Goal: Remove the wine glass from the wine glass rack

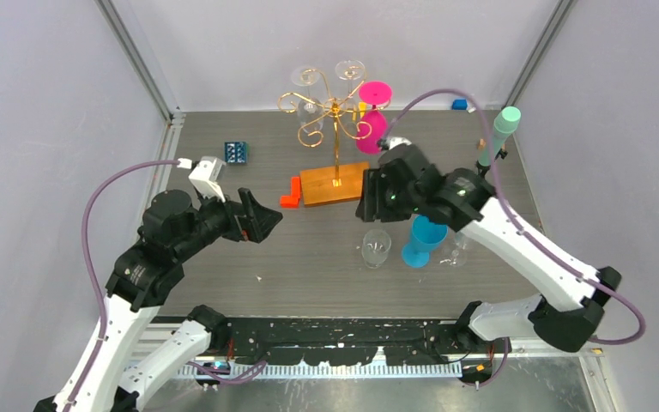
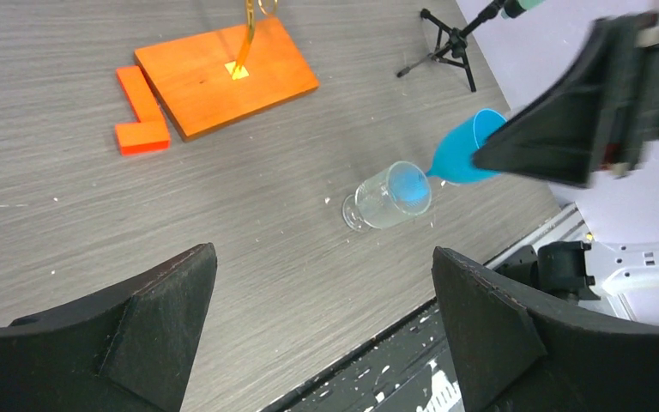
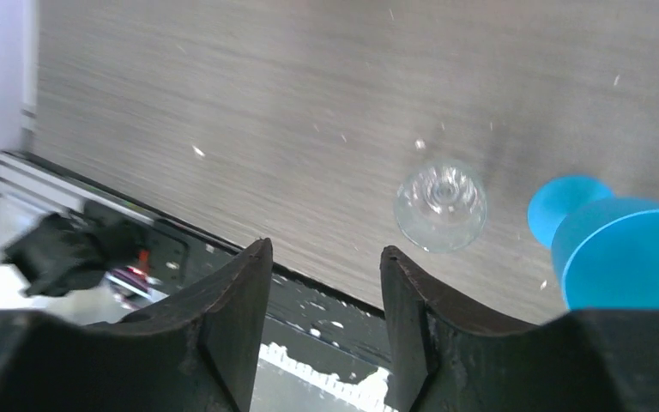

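Note:
The wine glass rack (image 1: 335, 107), gold wire on an orange-brown wooden base (image 1: 335, 183) (image 2: 226, 73), holds two clear wine glasses (image 1: 306, 79) and a pink one (image 1: 373, 112) upside down. In front of the base, a clear wine glass (image 1: 376, 247) (image 2: 388, 196) (image 3: 440, 204) and a blue one (image 1: 423, 240) (image 2: 468, 146) (image 3: 626, 257) stand on the table. My right gripper (image 1: 369, 202) (image 3: 326, 253) hovers above and behind the clear glass, open, with nothing between its fingers. My left gripper (image 1: 266, 219) (image 2: 324, 257) is wide open and empty, left of the base.
An orange L-shaped block (image 1: 290, 193) (image 2: 142, 112) lies against the base's left side. Another clear glass (image 1: 456, 251) stands right of the blue one. At the back are a blue block (image 1: 237, 153) and a small tripod with a green microphone (image 1: 502, 129).

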You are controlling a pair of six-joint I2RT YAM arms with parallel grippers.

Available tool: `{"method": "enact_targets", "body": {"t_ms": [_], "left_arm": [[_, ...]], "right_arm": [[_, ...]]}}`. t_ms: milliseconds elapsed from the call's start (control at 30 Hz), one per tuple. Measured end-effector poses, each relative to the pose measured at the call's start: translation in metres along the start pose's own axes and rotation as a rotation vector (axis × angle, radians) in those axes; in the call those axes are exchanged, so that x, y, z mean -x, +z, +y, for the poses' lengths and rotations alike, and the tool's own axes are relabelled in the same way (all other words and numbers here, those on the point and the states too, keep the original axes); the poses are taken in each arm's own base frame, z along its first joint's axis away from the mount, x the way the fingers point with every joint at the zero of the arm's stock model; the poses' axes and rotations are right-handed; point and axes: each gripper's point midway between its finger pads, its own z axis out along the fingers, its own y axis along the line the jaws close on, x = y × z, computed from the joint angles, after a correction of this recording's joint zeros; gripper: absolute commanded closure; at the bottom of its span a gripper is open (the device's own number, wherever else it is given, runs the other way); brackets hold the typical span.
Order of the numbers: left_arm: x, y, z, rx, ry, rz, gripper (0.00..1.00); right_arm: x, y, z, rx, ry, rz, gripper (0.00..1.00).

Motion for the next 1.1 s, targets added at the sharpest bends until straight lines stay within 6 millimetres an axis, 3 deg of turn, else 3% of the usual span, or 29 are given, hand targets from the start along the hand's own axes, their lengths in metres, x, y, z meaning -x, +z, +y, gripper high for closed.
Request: {"method": "enact_targets", "body": {"t_ms": [233, 333, 433, 567, 700, 967, 1100], "left_arm": [[0.031, -0.001, 0.0, 0.032, 0.038, -0.1, 0.0], [0.04, 0.0, 0.001, 0.041, 0.053, -0.139, 0.0], [0.048, 0.003, 0.001, 0.047, 0.062, -0.171, 0.0], [0.056, 0.01, 0.003, 0.058, 0.062, -0.191, 0.01], [0.061, 0.016, 0.008, 0.085, 0.067, -0.207, 0.01], [0.075, 0.024, 0.008, 0.088, 0.092, -0.251, 0.01], [0.079, 0.029, 0.003, 0.057, 0.098, -0.268, 0.0]], "right_arm": [[0.098, -0.085, 0.008, 0.129, 0.043, -0.312, 0.28], [0.135, -0.105, 0.0, 0.111, 0.084, -0.435, 0.25], [0.177, -0.112, -0.012, 0.071, 0.146, -0.548, 0.25], [0.217, -0.092, -0.035, 0.013, 0.225, -0.605, 0.27], [0.243, -0.049, -0.059, -0.011, 0.302, -0.585, 0.33], [0.26, 0.022, -0.073, 0.05, 0.353, -0.482, 0.35], [0.263, 0.028, -0.073, 0.079, 0.352, -0.473, 0.41]]}}
